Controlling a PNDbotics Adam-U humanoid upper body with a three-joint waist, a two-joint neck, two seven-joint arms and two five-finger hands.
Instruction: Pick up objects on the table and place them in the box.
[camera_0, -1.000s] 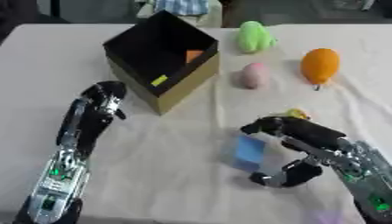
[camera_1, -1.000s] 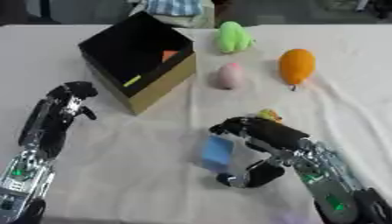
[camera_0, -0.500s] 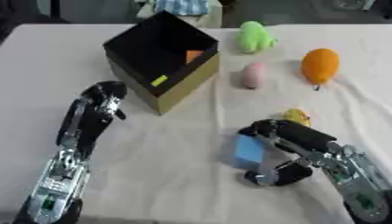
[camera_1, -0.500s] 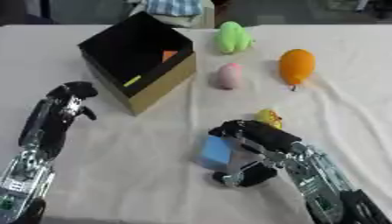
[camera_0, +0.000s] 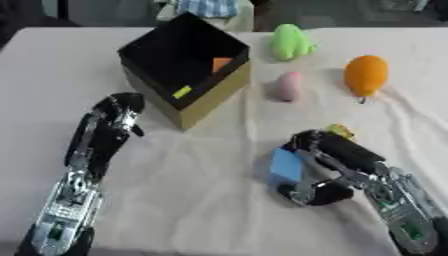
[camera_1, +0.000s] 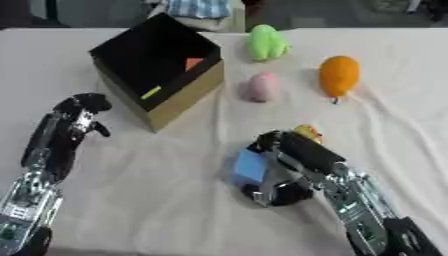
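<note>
White cloth covers the bench. Your right hand has its fingers curled around the blue block, which sits on the cloth well short of the box. Seat thumb and fingers on opposite faces before lifting straight up. Your left hand rests clenched beside the box, holding nothing.

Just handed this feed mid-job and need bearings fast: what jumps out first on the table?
The right hand, low and right of centre, is curled round a blue block, with a small yellow thing just behind it. The black-lined box sits up left, open, an orange piece and a yellow piece inside. Right of it lie a green toy, a pink one and an orange one.
</note>
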